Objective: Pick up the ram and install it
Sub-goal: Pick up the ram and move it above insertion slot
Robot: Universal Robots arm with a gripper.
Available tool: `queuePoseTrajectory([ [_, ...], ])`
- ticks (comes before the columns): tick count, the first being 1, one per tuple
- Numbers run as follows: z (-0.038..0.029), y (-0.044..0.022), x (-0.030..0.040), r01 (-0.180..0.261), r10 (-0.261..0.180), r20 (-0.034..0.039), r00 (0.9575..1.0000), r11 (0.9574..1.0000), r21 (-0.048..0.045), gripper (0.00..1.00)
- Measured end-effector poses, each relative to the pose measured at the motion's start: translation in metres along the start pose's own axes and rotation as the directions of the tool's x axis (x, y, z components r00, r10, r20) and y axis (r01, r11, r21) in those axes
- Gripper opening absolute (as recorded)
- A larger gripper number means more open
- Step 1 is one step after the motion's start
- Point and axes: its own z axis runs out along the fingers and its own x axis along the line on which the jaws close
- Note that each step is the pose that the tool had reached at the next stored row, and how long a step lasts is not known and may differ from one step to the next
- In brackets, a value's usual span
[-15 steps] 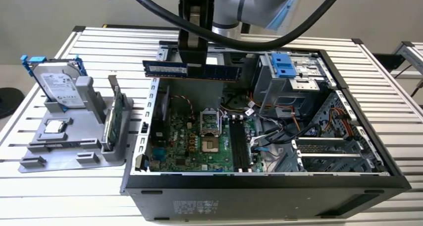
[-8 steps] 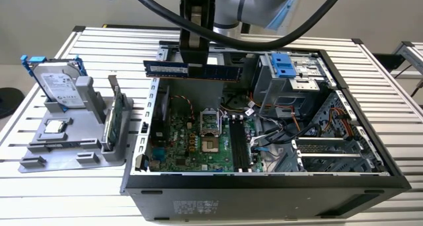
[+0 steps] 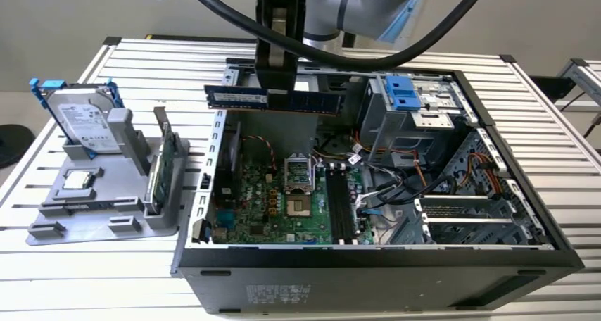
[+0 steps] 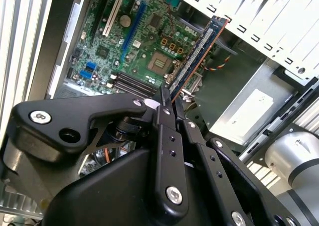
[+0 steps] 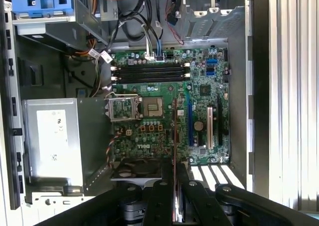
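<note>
Jaws of the gripper (image 3: pixel 279 94) are clamped narrowly on the ram (image 3: pixel 314 103), gripping it near mid-length by its flat faces. The ram hangs in the air above the open computer case (image 3: pixel 376 254), over the rear part of the motherboard (image 3: pixel 272 201), clear of all components. Its long axis runs level, from the exterior view's left to the exterior view's right.

The memory slots (image 3: pixel 336 205) lie below the ram and nearer the case front, beside the processor socket (image 3: pixel 293 187). Their long axis runs front to back, roughly square to the ram. In the first wrist view the ram (image 5: pixel 175 131) appears edge-on, crossing the direction of the slots (image 5: pixel 149 72). Judged from this, the ram is neither aligned with a slot nor above one. The case stands on the slatted table (image 3: pixel 141 53).
</note>
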Motion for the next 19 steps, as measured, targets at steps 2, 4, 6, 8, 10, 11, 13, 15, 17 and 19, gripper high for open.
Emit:
queuePoseTrajectory([
  [2,0.0001,0.0000,0.0007,0.000,0.000,0.0000,1.0000,1.0000,0.0000,0.00],
  [4,0.0003,0.0000,0.0011,0.000,0.000,-0.0001,1.0000,1.0000,-0.0001,0.00],
  [6,0.0004,0.0000,0.0015,0.000,0.000,-0.0001,1.0000,1.0000,-0.0001,0.00],
  [8,0.0005,0.0000,0.0022,0.000,0.000,-0.0001,1.0000,1.0000,0.0000,0.00],
  [10,0.0008,0.0000,0.0027,0.000,0.000,-0.0002,1.0000,1.0000,-0.0001,0.00],
  [11,0.0008,0.0000,0.0029,0.000,0.000,-0.0001,1.0000,1.0000,0.0000,0.00],
  [13,0.0010,0.0000,0.0030,0.000,0.000,-0.0001,1.0000,1.0000,0.0000,0.00],
  [15,0.0014,0.0000,0.0032,0.000,0.000,-0.0003,1.0000,1.0000,-0.0001,0.00],
  [17,0.0023,0.0000,0.0034,0.000,0.000,-0.0001,1.0000,1.0000,0.0000,0.00],
  [19,0.0035,0.0003,0.0039,0.000,0.000,0.0000,1.0000,1.0000,0.0001,0.00],
])
